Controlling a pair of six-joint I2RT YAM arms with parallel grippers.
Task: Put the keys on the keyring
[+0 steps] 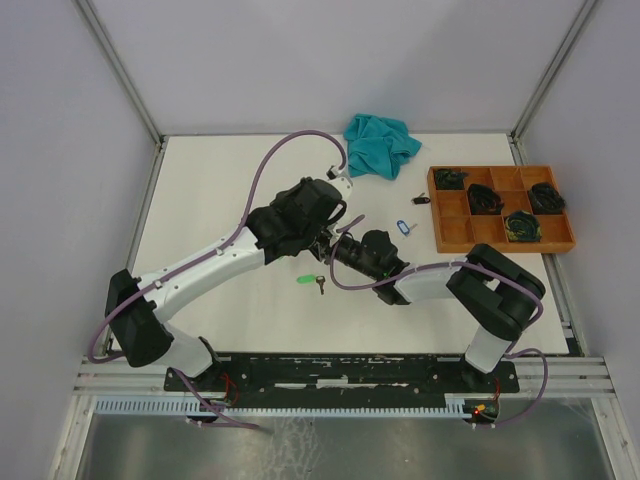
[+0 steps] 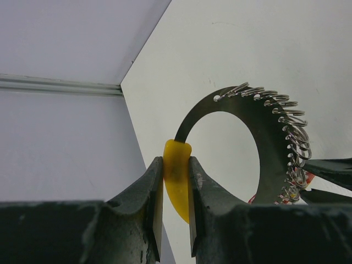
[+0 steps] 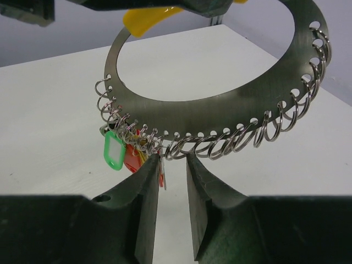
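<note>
The keyring (image 2: 264,126) hangs in the air above the middle of the surface (image 1: 230,180), between the two arms. It is a flat, dark metal crescent with a row of small split loops (image 3: 242,137) threaded along its outer edge. The left tool (image 2: 176,165) is pinching the yellow plastic grip (image 2: 177,181) at one end of the crescent, with its fingers pressed against both faces.

The right tool (image 3: 171,165) sits just under the looped edge with its fingers a narrow slot apart. A thin red sliver dips into the top of that slot, but I cannot tell whether it is gripped. A green tag (image 3: 113,151) and a red tag (image 3: 132,159) hang from the loops at 10 o'clock from those fingertips.

In the top view, taken from where the tools meet, a green-tagged key (image 1: 310,281) lies on the surface at 6 o'clock. A blue-tagged key (image 1: 404,226) lies at 3 o'clock, and the wooden tray (image 1: 500,249) is farther out the same way. A teal cloth (image 1: 381,145) is bunched at 1 o'clock.
</note>
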